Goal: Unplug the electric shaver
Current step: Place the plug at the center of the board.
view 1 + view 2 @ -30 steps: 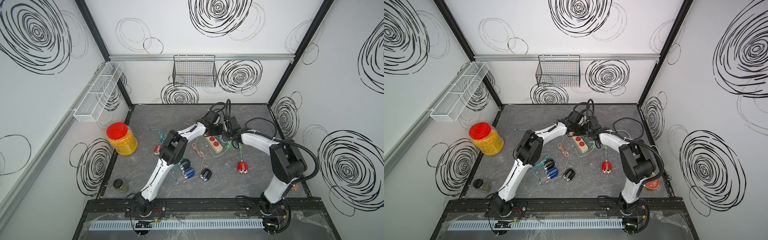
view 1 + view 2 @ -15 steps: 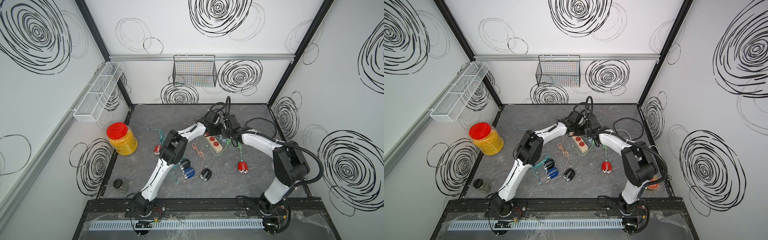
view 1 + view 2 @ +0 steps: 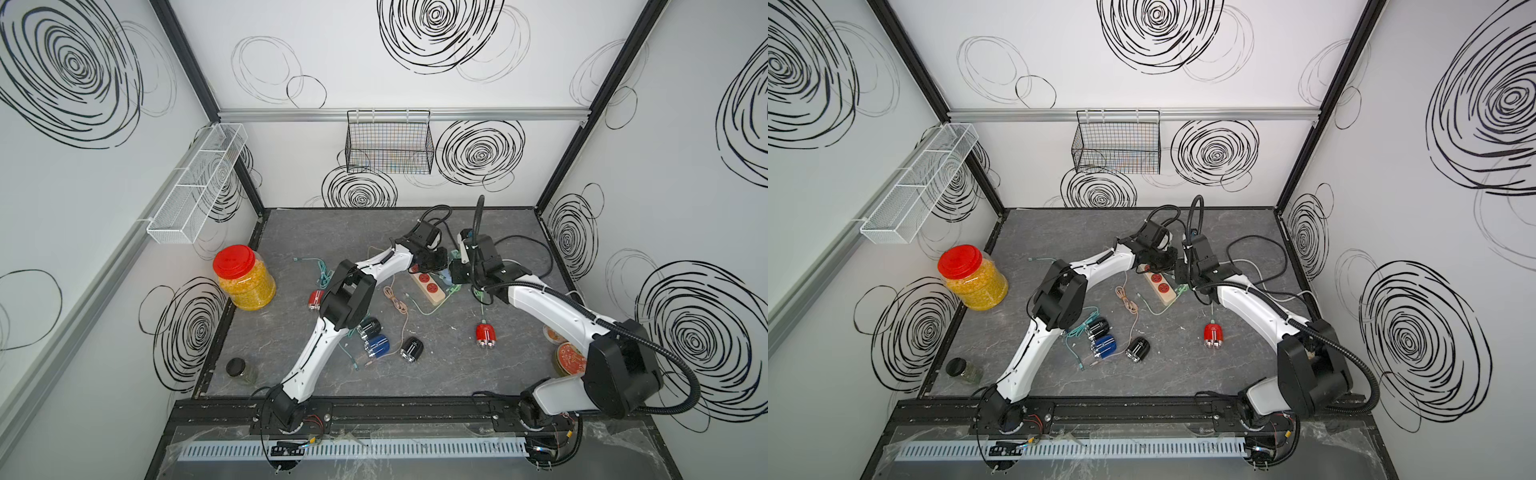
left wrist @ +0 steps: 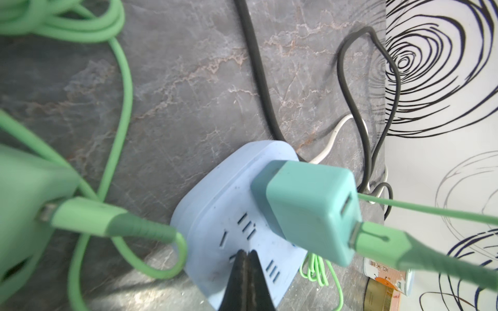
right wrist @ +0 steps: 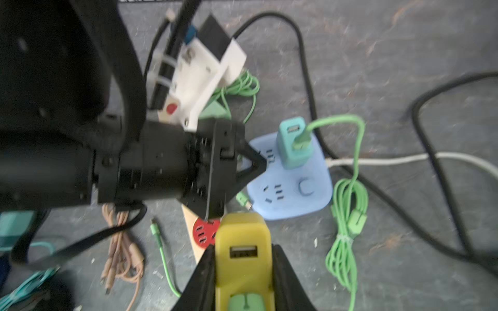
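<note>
Left gripper (image 4: 245,253): jaws together, pinning blue strip (image 4: 215,215). Right gripper (image 5: 242,249): clamped on yellow charger (image 5: 242,231), already unplugged. Next: set it down

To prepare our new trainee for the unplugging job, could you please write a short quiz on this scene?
1. True or false: the left end effector is open.
2. What does the right end effector grip? A) jar B) yellow charger C) basket
3. Fill in: the teal charger sits plugged into the ____ power strip.
Key: 1 false; 2 B; 3 blue.
</note>
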You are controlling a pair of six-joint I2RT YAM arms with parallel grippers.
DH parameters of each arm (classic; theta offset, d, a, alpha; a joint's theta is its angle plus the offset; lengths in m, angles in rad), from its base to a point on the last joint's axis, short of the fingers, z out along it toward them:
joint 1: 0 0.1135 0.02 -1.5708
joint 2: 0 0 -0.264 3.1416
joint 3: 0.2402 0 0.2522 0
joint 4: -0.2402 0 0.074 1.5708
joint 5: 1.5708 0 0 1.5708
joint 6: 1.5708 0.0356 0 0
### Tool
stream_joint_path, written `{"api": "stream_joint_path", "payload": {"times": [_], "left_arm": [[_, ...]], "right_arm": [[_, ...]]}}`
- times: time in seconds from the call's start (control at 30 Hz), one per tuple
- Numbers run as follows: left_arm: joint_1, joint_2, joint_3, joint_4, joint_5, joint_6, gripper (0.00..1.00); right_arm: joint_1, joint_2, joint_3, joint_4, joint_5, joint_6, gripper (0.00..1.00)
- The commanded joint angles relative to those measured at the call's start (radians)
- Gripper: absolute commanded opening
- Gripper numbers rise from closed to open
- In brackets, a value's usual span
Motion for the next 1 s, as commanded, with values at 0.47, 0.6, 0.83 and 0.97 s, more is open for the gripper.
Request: {"api": "stream_joint_path", "payload": {"times": [0.47, 0.6, 0.83, 0.97], "left_arm": [[0.026, 0.000, 0.233, -0.174, 0.007, 0.056, 0.04], [0.014, 0.020, 0.256, -0.187, 0.006, 0.064, 0.05], [-0.006, 0.019, 0.263, -0.213, -0.011, 0.096, 0.05], [-0.017, -0.011, 0.243, -0.234, -0.040, 0.126, 0.06]], "right_arm": [[0.067, -0.102, -0.446, 0.339, -0.428, 0.402, 0.20], [0.067, -0.059, -0.475, 0.381, -0.459, 0.431, 0.20], [0.020, -0.058, -0.474, 0.317, -0.403, 0.393, 0.29], [-0.019, -0.051, -0.455, 0.272, -0.386, 0.362, 0.32]]}}
